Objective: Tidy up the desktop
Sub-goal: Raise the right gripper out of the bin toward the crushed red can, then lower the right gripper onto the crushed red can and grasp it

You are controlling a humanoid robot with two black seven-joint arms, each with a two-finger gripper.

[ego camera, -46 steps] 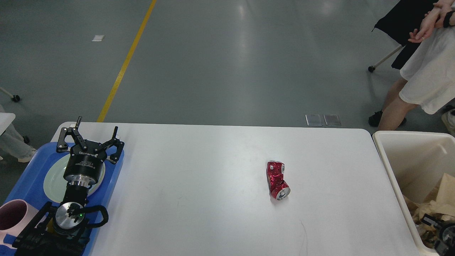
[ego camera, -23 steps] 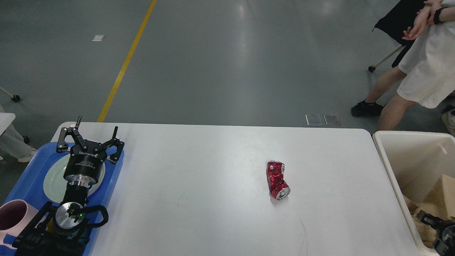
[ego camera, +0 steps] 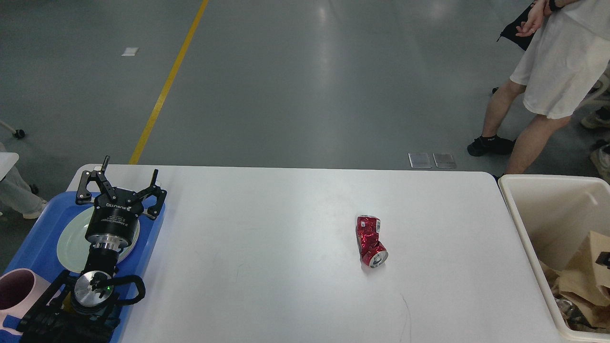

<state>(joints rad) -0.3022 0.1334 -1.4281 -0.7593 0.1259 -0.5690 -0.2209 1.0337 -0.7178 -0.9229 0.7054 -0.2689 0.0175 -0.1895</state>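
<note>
Head view. Changes since the earlier frames: the right gripper, seen a second before at the lower right corner inside the bin, had gone from sight; only a small dark sliver remained at the right edge, and what it was could not be told. The bystander (ego camera: 548, 71) in the white shorts had stepped back and to the left, both legs now showing. The left gripper and the can had not moved.

Count:
- One desktop (ego camera: 286, 247), white, smooth, rectangular with rounded corners, faint scuffs, filling the middle of the view.
- One can (ego camera: 371, 240), red metal, crushed and bent, lying on its side on the desktop right of centre, its silver end turned towards the near edge.
- One tray (ego camera: 35, 240), blue plastic, at the desktop's left end.
- One plate (ego camera: 69, 243), pale green, round, on the tray, partly behind the arm.
- One mug (ego camera: 16, 288), pink, at the tray's near corner.
- One bin (ego camera: 543, 214), cream plastic, just beyond the desktop's right end, holding crumpled brown paper (ego camera: 579, 278).
- One left gripper (ego camera: 127, 183), black, above the tray's far end, its two fingers spread wide and holding nothing.
</note>
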